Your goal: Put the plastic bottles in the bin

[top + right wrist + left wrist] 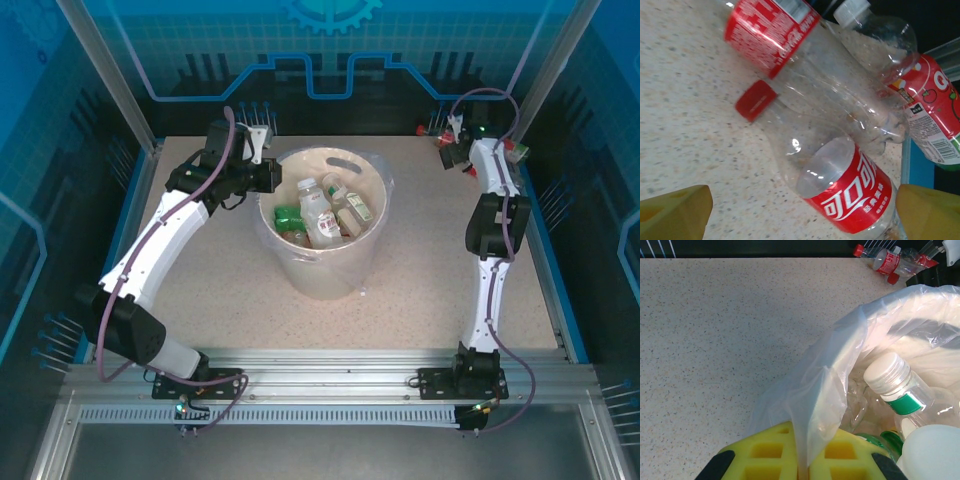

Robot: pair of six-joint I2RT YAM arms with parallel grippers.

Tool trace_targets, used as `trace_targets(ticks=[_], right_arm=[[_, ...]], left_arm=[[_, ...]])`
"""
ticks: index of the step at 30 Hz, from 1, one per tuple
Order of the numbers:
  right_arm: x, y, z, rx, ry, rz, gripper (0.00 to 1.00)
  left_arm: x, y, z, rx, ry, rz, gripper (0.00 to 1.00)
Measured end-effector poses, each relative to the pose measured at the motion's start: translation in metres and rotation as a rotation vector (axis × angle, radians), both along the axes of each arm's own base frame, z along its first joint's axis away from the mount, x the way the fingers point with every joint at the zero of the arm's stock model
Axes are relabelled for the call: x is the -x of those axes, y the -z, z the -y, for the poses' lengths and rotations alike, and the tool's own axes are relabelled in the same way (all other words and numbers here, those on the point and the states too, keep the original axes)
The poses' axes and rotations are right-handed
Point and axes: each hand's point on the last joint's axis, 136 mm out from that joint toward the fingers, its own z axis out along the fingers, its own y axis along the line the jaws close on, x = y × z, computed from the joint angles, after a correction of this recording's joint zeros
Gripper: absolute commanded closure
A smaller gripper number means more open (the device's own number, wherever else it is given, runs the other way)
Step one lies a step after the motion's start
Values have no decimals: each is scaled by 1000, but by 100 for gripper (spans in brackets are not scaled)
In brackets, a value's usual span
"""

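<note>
One red-capped bottle (790, 150), below open jaws of right end effector (802, 215)

We see the bin (325, 262) standing mid-table, its clear liner (386, 188) draped over the rim, and several plastic bottles (318, 215) lying inside, one of them green. The left gripper (268, 180) sits against the bin's left rim. The right gripper (455, 152) is at the far right corner of the table (200, 300), among red-labelled bottles (515, 150) lying there.
</note>
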Motion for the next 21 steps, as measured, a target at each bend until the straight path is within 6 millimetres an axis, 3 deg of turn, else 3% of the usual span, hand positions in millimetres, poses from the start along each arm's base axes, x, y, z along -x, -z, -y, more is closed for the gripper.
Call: trace_targets(ticks=[6, 12, 17, 21], right_arm=[[-4, 21, 28, 15, 36, -20, 4], [7, 46, 45, -7, 69, -78, 4], [12, 55, 41, -38, 67, -105, 8], [23, 75, 34, -85, 72, -143, 12]], left_arm=[[-1, 0, 0, 1, 1, 1, 100], [-2, 1, 1, 3, 0, 2, 100], [-2, 1, 1, 3, 0, 0, 100], [-3, 1, 1, 4, -1, 0, 100]])
